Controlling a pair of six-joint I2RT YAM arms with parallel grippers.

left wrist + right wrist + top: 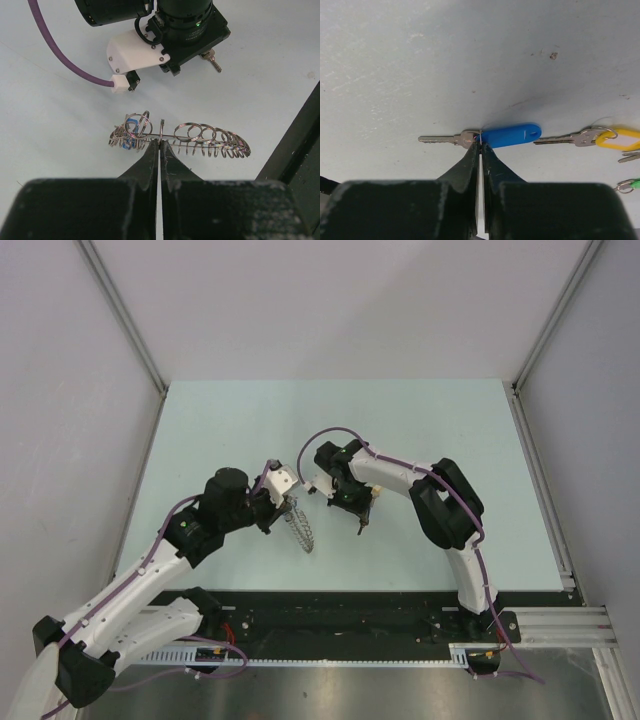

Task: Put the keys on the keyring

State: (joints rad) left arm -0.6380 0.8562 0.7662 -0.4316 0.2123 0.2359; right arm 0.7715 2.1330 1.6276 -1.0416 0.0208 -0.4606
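My left gripper (161, 142) is shut on the rim of the keyring (185, 136), a grey ring of many small wire loops, and holds it on edge above the table. A blue-headed key (131, 132) hangs among its left loops. In the top view the keyring (301, 528) hangs below the left gripper (286, 503). My right gripper (480, 141) is shut on the small ring that joins a metal key (445, 140) to its blue plastic head (512, 135). In the top view the right gripper (360, 508) is just right of the keyring.
A key with a yellow head (615, 138), a green-headed one (632, 185) and part of another key (630, 158) lie on the pale table at the right edge of the right wrist view. The black rail (350, 615) runs along the near edge.
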